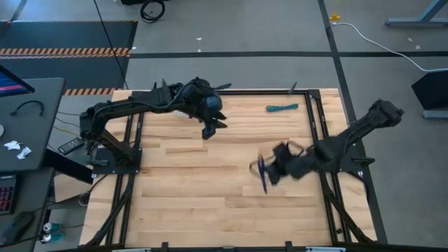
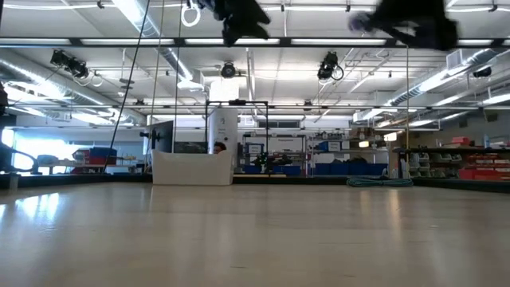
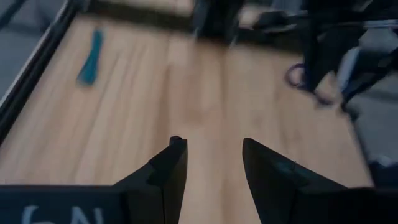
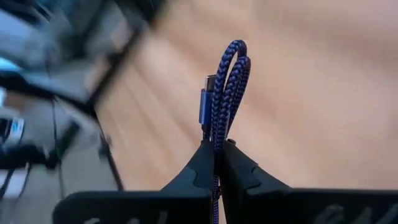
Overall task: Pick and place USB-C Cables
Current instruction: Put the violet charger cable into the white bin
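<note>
My right gripper (image 1: 264,173) is shut on a purple braided USB-C cable bundle (image 4: 225,87), held above the table's right middle; the bundle also shows in the high view (image 1: 262,173). A teal cable bundle (image 1: 282,108) lies flat on the wood near the far right edge; it also shows in the left wrist view (image 3: 91,57). My left gripper (image 3: 211,163) is open and empty, raised over the far middle of the table (image 1: 212,126). My right gripper pinches the purple cable bundle between its two fingers, on the folded strands just below the metal plug (image 4: 217,140). The looped end and the plug stick out past the fingertips. The bundle is lifted clear of the table.
A black frame rail (image 1: 316,126) runs along the table's right side, and another along the far edge. A dark side table (image 1: 28,119) with small items stands to the left. A white cable (image 1: 378,42) lies on the floor beyond the table.
</note>
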